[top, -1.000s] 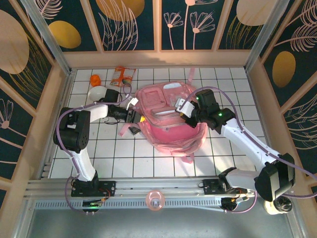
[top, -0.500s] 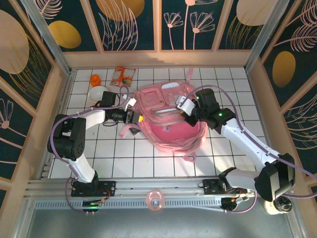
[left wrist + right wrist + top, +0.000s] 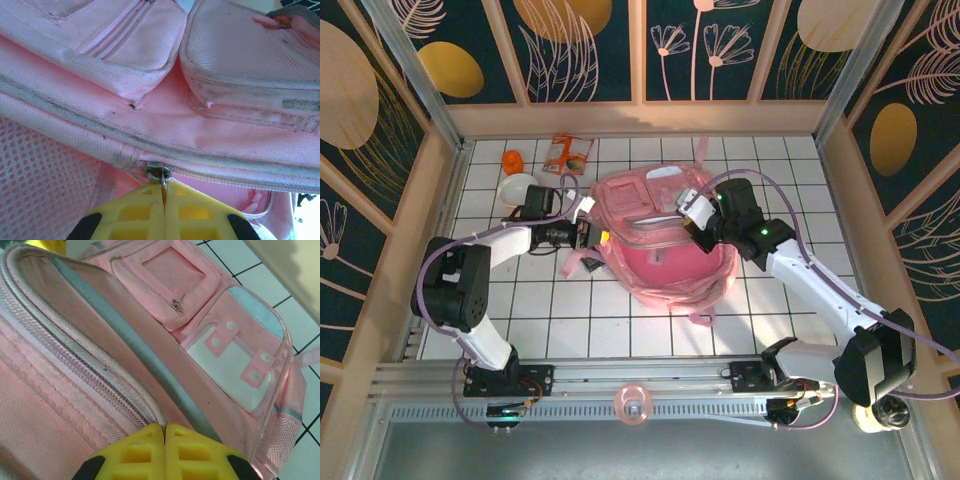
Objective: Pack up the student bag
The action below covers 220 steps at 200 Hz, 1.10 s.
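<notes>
So, the backpack [image 3: 660,245] is soft pink with white trim and zip pockets, lying mid-table [image 3: 570,320], toward the far edge. The left gripper [image 3: 163,194] is clamped on a metal zipper pull [image 3: 159,173] at its left side. The right gripper [image 3: 164,432] is pinched closed on the rim of the opening.
</notes>
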Each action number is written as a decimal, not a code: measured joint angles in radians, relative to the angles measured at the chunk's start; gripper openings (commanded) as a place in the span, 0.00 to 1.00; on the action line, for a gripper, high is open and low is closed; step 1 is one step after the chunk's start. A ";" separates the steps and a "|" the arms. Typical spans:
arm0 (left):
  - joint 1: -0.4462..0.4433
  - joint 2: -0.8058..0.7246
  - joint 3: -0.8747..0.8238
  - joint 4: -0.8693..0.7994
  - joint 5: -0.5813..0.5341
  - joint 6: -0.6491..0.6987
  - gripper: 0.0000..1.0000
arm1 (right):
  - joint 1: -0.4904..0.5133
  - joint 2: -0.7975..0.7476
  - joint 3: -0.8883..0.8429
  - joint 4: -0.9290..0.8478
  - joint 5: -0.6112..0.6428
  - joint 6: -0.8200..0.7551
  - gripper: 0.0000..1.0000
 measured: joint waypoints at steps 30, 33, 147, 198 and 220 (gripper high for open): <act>-0.018 -0.045 -0.024 0.015 -0.037 -0.032 0.00 | 0.000 0.000 -0.027 0.047 0.008 0.069 0.00; -0.021 -0.050 -0.028 0.016 -0.040 -0.034 0.00 | 0.000 -0.001 -0.031 0.052 0.009 0.075 0.00; -0.155 -0.280 -0.195 0.108 -0.183 -0.137 0.00 | 0.018 -0.001 -0.080 0.163 0.035 0.338 0.12; -0.175 -0.337 -0.285 0.159 -0.279 -0.200 0.00 | 0.055 -0.126 -0.079 0.087 0.080 0.816 0.50; -0.178 -0.335 -0.294 0.159 -0.294 -0.210 0.00 | 0.102 -0.232 -0.098 0.047 0.078 1.078 0.51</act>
